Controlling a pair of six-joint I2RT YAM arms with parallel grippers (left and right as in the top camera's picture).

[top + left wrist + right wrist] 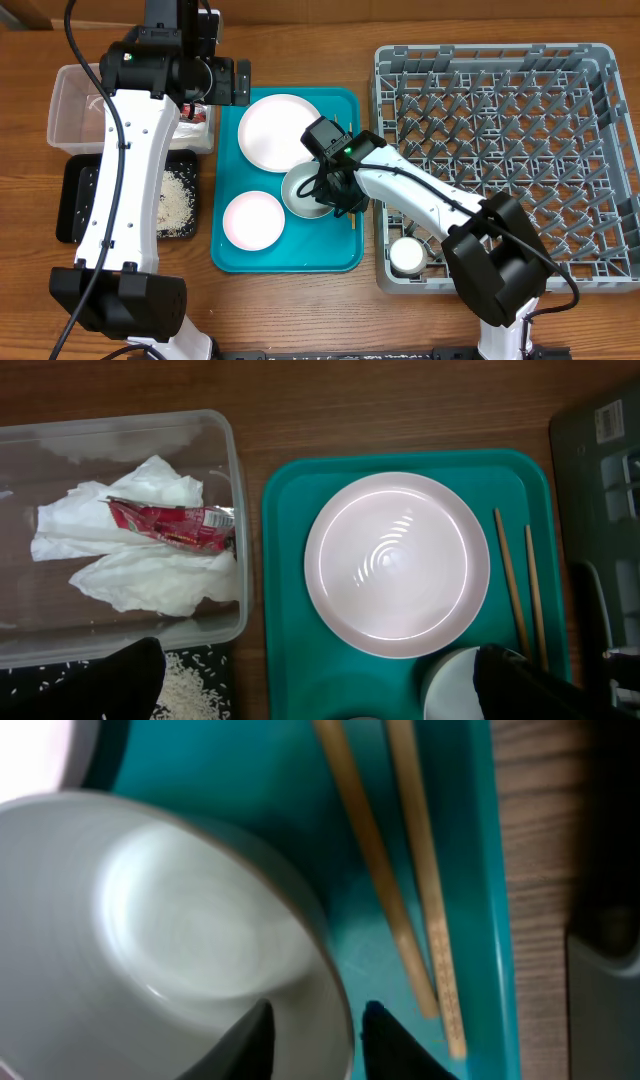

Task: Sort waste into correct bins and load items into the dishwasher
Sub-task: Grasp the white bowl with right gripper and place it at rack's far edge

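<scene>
My right gripper (pixel 335 197) (pixel 320 1040) is closing on the rim of a pale grey bowl (pixel 303 190) (pixel 180 920) on the teal tray, one finger inside and one outside. Two wooden chopsticks (pixel 400 900) (pixel 520 590) lie beside it. My left gripper (pixel 215 82) (pixel 320 695) is open and empty, high over the clear tub's right edge. The clear tub (pixel 70 100) (pixel 230 460) holds white napkins (pixel 140 560) and a red wrapper (pixel 165 522). The black tray (pixel 75 200) holds rice (pixel 180 200) (pixel 190 680). A white plate (pixel 278 130) (pixel 397 565) and a white bowl (pixel 253 220) sit on the teal tray.
The teal tray (pixel 340 255) (pixel 285 610) lies between the bins and the grey dish rack (pixel 500 52) (pixel 600 490). A small white cup (pixel 407 255) stands in the rack's front left corner. The left arm's white link crosses over the black tray.
</scene>
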